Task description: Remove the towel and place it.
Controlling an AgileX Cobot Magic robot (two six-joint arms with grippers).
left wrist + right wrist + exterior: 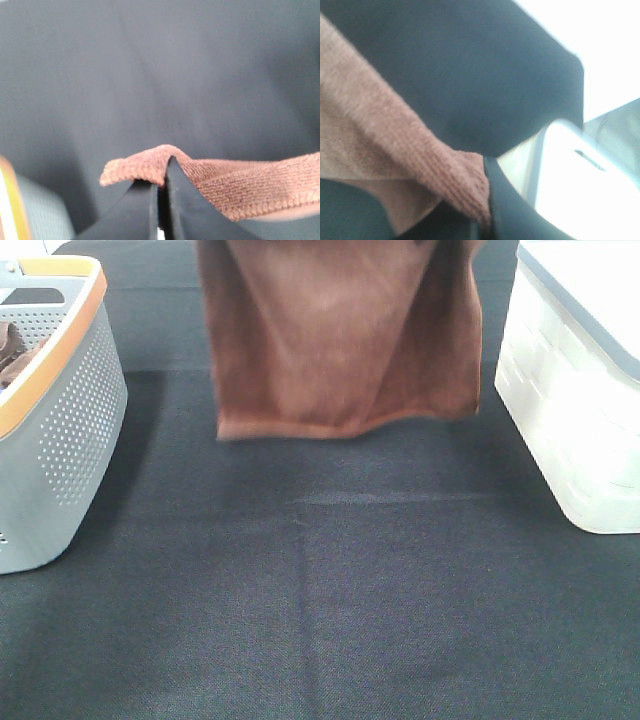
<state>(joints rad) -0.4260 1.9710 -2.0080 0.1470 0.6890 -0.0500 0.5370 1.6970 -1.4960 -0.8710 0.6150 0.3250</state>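
Note:
The reddish-brown towel [340, 335] hangs spread in the air above the back middle of the dark table, its lower hem clear of the surface. Both grippers are out of frame in the high view. In the left wrist view my left gripper [161, 172] is shut on one top corner of the towel [235, 187]. In the right wrist view my right gripper [486, 210] is shut on the other top corner of the towel [395, 145]. The towel's white tag does not show.
A grey perforated basket [75, 430] with an orange rim stands at the left, brown cloth inside it. A white lidded plastic bin [580, 390] stands at the right and also shows in the right wrist view [570, 190]. Dark table cloth [330, 600] lies below.

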